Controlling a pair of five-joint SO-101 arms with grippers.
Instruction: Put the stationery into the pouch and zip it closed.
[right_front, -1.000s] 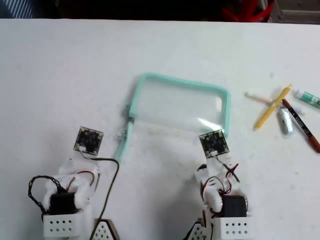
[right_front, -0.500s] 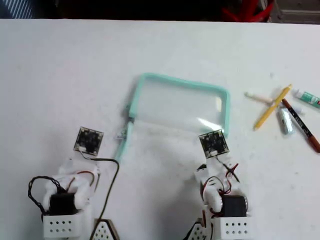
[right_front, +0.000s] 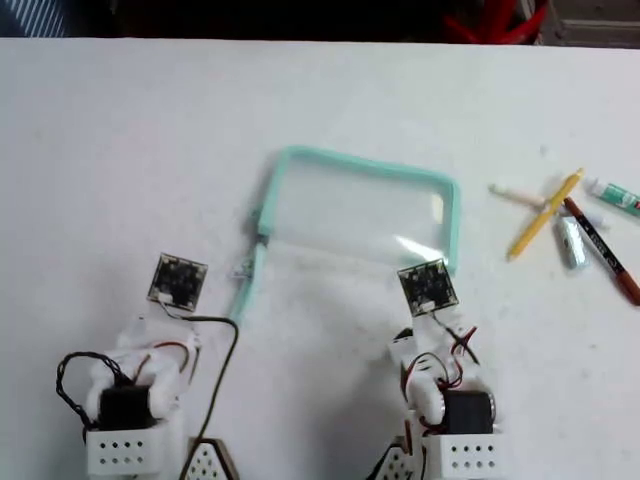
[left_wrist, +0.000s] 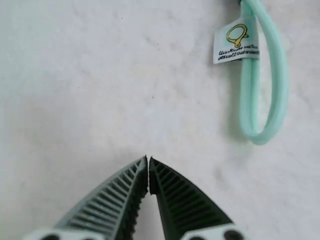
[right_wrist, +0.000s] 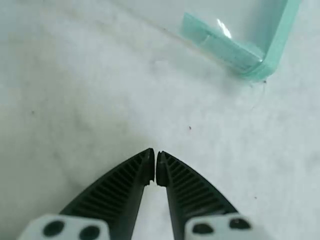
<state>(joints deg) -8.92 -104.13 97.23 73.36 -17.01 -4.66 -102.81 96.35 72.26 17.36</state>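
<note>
While empty, left end effector (left_wrist: 148, 162) and right end effector (right_wrist: 155, 155) fully closed.

High view looks down over the pouch (right_front: 360, 215); both wrist views face down, close, sharing its near corners.

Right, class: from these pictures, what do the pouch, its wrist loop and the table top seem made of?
The pouch looks like clear, glossy soft plastic: the table top shows through it and glare sits on it. The wrist loop is probably smooth rubbery or plastic cord, rounded and evenly mint. The table top is white, matte and faintly mottled; its material is unclear.
</note>
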